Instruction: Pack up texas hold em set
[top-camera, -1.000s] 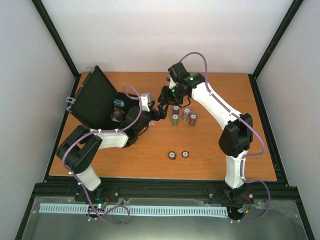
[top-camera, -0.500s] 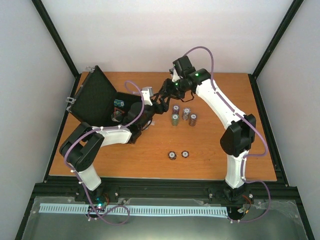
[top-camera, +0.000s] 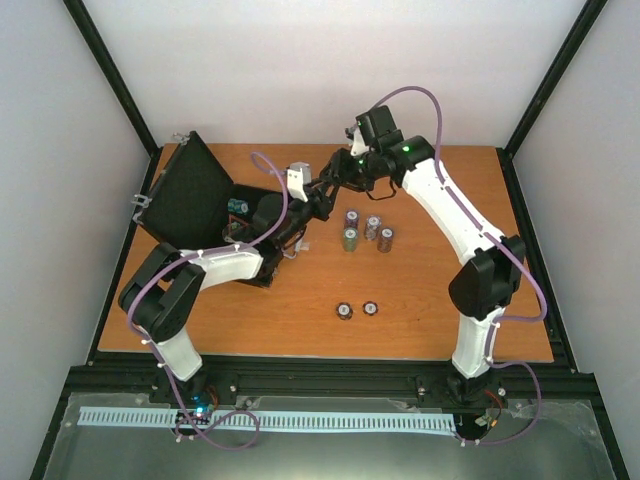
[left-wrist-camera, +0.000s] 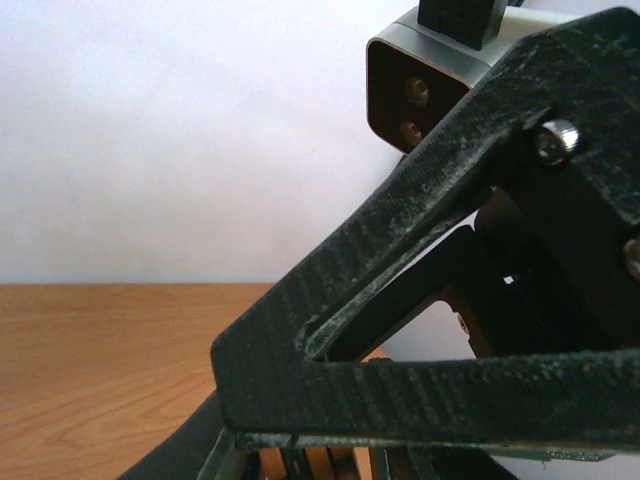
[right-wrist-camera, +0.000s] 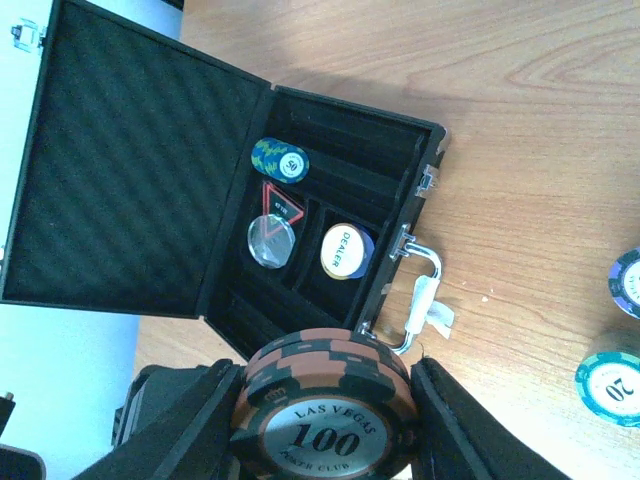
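Note:
The black case (top-camera: 185, 198) lies open at the table's left, lid tilted back. The right wrist view shows a green chip stack (right-wrist-camera: 280, 160), a triangular token (right-wrist-camera: 283, 199), a clear disc (right-wrist-camera: 271, 241) and a dealer disc (right-wrist-camera: 344, 250) inside the case (right-wrist-camera: 140, 170). My right gripper (right-wrist-camera: 325, 420) is shut on a brown-and-black stack of 100 chips (right-wrist-camera: 325, 395), above the case handle (right-wrist-camera: 422, 290). My left gripper (top-camera: 316, 203) hangs close beside the right gripper (top-camera: 336, 185). The right gripper's black frame (left-wrist-camera: 420, 380) fills the left wrist view and hides my left jaws.
Several chip stacks (top-camera: 366, 230) stand upright on the wood just right of both grippers. Two round discs (top-camera: 357, 310) lie nearer the front, mid-table. Black frame rails border the table on both sides.
My right gripper lifted up with the chip stack. The left gripper followed, reaching up toward it from the case's front edge.

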